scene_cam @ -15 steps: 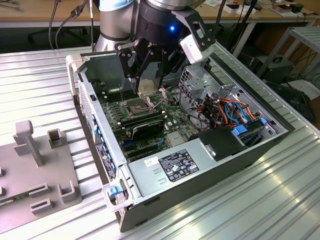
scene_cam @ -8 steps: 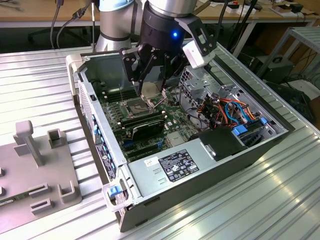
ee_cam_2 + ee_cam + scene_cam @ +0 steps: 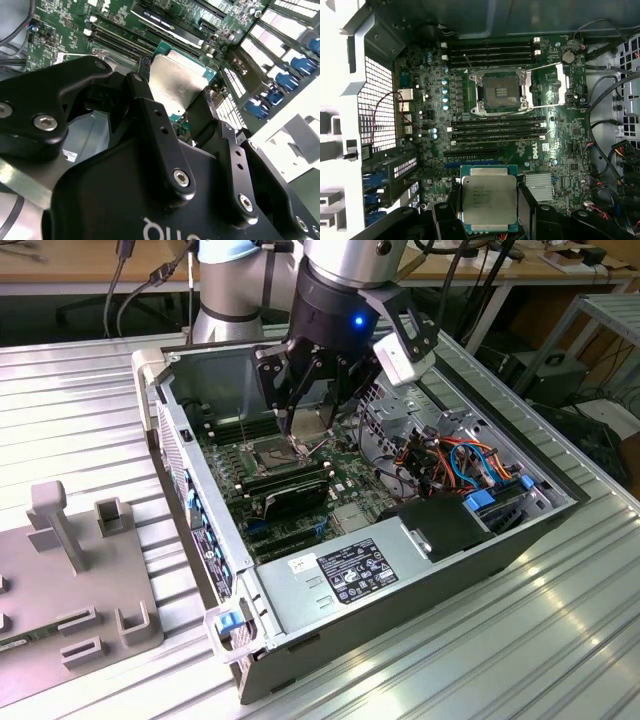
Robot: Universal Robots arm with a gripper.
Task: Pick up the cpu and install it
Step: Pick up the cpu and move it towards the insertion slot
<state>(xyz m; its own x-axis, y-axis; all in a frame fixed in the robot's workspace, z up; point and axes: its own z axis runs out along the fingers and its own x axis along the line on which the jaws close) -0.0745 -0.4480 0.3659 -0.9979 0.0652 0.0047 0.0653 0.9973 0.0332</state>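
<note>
The cpu [image 3: 488, 199] is a flat square chip with a dull grey metal top, and my gripper [image 3: 488, 206] is shut on it, one black finger on each of two opposite edges. In the second wrist view the cpu [image 3: 176, 80] hangs above the green motherboard [image 3: 65, 20] between the black fingers [image 3: 150, 115]. The square metal-framed socket [image 3: 499, 91] stands open and bare, with its hinged lid [image 3: 547, 85] swung aside. In the exterior view my gripper [image 3: 310, 422] hovers inside the open computer case [image 3: 185, 455], just above the socket [image 3: 268, 452].
Long black memory slots [image 3: 495, 131] flank the socket. Cables [image 3: 450, 460] and a drive bay lie toward the exterior view's right, a power supply [image 3: 345, 570] at the front. A grey fixture [image 3: 80, 580] with posts sits outside the case at the exterior view's left.
</note>
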